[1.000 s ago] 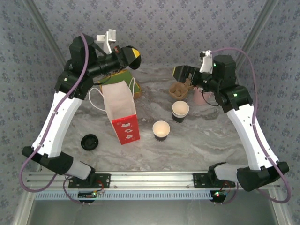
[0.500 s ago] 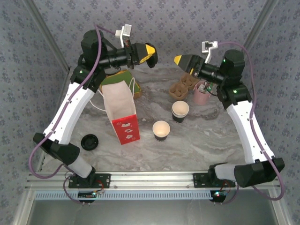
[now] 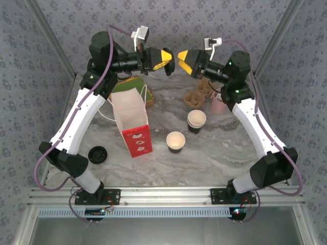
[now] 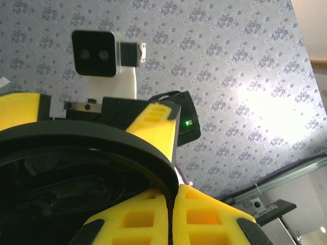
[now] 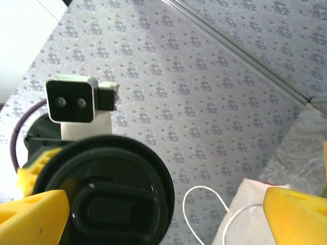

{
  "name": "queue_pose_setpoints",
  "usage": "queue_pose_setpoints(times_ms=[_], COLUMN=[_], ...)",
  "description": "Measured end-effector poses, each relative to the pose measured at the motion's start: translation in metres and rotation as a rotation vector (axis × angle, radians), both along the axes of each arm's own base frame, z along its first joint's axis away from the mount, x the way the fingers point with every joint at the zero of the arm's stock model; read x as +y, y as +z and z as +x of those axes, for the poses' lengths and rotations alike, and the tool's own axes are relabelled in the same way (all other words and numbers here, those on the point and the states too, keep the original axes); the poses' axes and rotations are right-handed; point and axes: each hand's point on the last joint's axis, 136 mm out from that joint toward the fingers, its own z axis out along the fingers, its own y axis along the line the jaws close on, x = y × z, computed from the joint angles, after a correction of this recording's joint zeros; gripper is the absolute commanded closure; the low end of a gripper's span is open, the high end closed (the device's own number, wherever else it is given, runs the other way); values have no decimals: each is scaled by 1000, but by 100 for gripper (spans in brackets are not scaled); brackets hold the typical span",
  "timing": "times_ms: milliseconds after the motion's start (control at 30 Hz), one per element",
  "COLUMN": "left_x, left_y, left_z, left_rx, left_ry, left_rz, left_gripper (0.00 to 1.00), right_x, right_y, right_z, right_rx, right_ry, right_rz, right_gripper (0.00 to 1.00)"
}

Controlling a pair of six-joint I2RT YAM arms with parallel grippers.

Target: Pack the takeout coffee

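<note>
Blue-grey flowered wallpaper (image 3: pixel 214 20) closes in a grey marbled tabletop (image 3: pixel 214 153). Near the middle of it stands the takeout coffee (image 3: pixel 196 121), a short round paper cup with a white rim and dark ribbed sleeve. It is upright and uncovered, and neither arm touches it. Just in front of it and to its left is a second short paper cup (image 3: pixel 175 141), cream inside. Behind the coffee lie a brown moulded cardboard cup carrier (image 3: pixel 196 95) and a pink cup (image 3: pixel 219 106), the latter partly covered by the right arm. To the left stands a tall red-and-white paper bag (image 3: pixel 132 121) with its mouth open and white cord handles spread. A green box (image 3: pixel 134 84) behind it is mostly hidden by the bag and the left arm. A flat black round lid (image 3: pixel 97 154) lies on the table near the left edge, well apart from the cups.

Both arms are raised above the far side of the table, claws nearly tip to tip. The left gripper (image 3: pixel 167 60) is clenched on the rim of another black round plastic lid (image 5: pixel 102 199), its yellow foam fingers (image 4: pixel 209 222) pressed together around the edge. The right gripper (image 3: pixel 184 60) is spread wide, holds nothing and faces that lid. From above, the held lid is hard to make out between the yellow tips. In the left wrist view it is cut off by the left and lower edges.
</note>
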Motion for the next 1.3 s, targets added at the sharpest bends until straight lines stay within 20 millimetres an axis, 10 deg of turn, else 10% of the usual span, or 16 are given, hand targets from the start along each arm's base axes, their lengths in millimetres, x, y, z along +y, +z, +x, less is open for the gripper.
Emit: queue_pose_setpoints(times_ms=[1300], left_x=[1], left_y=[-9], left_z=[20], left_rx=[32], left_ry=[-14], left_rz=[-35], left_gripper=[91], right_x=[31], right_y=[-1], right_z=[-17], right_rx=[90], right_ry=[187], right_rz=[182], right_gripper=[4])
